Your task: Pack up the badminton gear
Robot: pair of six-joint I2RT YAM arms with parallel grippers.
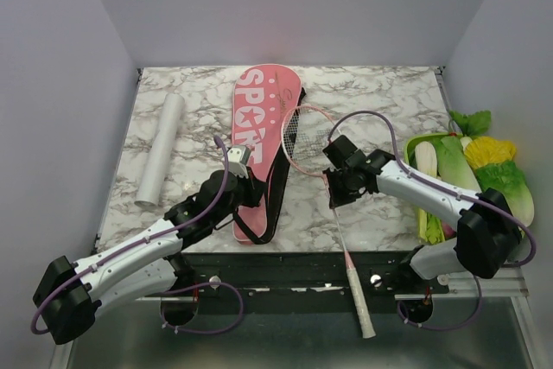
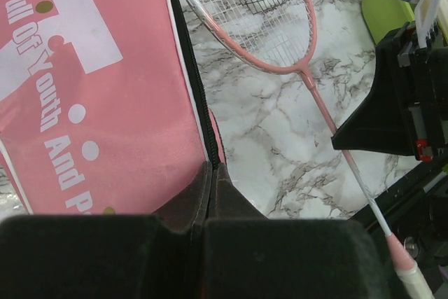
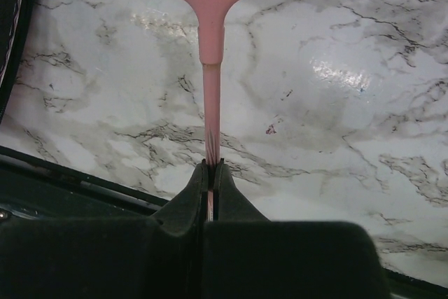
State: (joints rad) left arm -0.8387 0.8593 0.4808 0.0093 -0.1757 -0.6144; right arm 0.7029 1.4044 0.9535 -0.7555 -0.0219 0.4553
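The table (image 1: pixel 380 92) has a top like white stone with grey wavy lines. Plain pale walls (image 1: pixel 285 6) stand on three sides of it.

The bag (image 1: pixel 259 118) is long and pink and shaped like a racket. It has big white letters that say SPORT and a black edge. It lies flat and reaches away from the left gripper (image 2: pixel 211 173) toward the back wall. The racket (image 3: pixel 211 19) has a pink ring with a net of strings, a thin stick and a white handle. Its ring lies just in front of the right gripper (image 3: pixel 211 169), and one side of the ring lies over the bag's black edge. Its handle pokes out behind that gripper, past the near edge of the table. The white tube (image 1: pixel 161 149) lies flat, well off to the left gripper's left side.

The left gripper's fingers are pressed together. They pinch the black edge of the bag near its narrow end, on the side that faces the racket. The right gripper's fingers are pressed tight too. The thin stick of the racket is squeezed between them, a little below the pink fork where the stick meets the ring. Green and yellow toy vegetables (image 1: pixel 484 166) sit off to the right gripper's right side, by the table's edge.
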